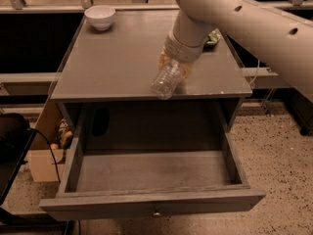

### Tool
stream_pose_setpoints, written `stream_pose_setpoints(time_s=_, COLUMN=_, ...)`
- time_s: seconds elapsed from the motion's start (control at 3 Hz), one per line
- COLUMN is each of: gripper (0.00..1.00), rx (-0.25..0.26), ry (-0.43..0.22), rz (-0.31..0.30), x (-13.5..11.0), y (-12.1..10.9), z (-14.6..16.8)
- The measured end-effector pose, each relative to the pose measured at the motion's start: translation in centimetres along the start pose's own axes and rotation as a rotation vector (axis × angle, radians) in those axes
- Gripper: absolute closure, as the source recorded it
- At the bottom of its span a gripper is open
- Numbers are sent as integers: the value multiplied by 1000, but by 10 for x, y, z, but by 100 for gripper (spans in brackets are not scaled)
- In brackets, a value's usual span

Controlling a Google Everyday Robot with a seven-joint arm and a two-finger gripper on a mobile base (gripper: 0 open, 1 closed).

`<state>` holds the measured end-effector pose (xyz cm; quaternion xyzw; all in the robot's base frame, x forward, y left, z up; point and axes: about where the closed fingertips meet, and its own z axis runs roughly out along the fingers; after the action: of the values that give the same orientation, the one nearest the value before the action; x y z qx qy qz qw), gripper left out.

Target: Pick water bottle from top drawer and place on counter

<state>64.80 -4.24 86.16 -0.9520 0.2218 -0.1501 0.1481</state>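
A clear ribbed water bottle (167, 80) hangs tilted over the front edge of the grey counter (122, 58), its base pointing down and to the left. My gripper (175, 63) is shut on the bottle's upper part, and the pale arm reaches in from the upper right. Below it the top drawer (151, 202) stands pulled fully out, with a dark oval object at its back left and a small metal knob on its front panel. The bottle's cap and label are hidden behind the gripper.
A white bowl (100, 16) sits at the counter's back left corner. A green object (213, 39) lies at the back right, partly behind the arm. A cardboard box (43, 155) and cables sit on the floor to the left of the cabinet.
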Motion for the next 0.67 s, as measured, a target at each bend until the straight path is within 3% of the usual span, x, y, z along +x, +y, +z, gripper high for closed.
stream_pose_setpoints(time_s=0.67, gripper=100, rx=128, ry=-42, rz=136, x=4, y=12, z=-1)
